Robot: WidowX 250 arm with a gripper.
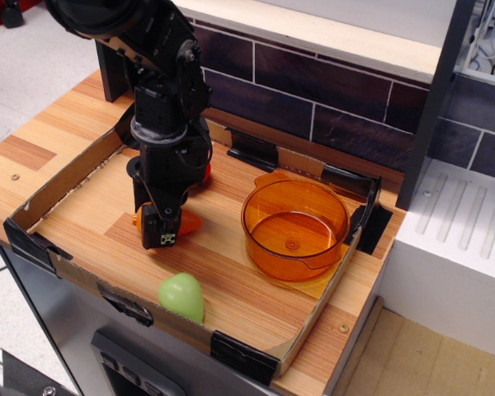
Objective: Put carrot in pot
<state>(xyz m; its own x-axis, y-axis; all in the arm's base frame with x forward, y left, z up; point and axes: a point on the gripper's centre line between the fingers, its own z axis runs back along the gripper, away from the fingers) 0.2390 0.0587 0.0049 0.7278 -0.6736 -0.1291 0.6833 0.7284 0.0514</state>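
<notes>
The orange carrot (190,223) lies left of the tray's middle, and my black gripper (161,233) comes down on it from above. The fingers look closed around its middle; its orange ends stick out on both sides of them. It seems to be just at or barely above the wooden floor. The translucent amber pot (295,223) stands empty on the right side of the tray, about a hand's width right of the carrot.
A red toy (205,172) peeks out behind the arm. A pale green egg-shaped toy (181,295) lies by the front wall. The low cardboard tray wall (66,177) encloses everything. A dark brick wall stands behind, and a white ribbed surface (462,223) lies at right.
</notes>
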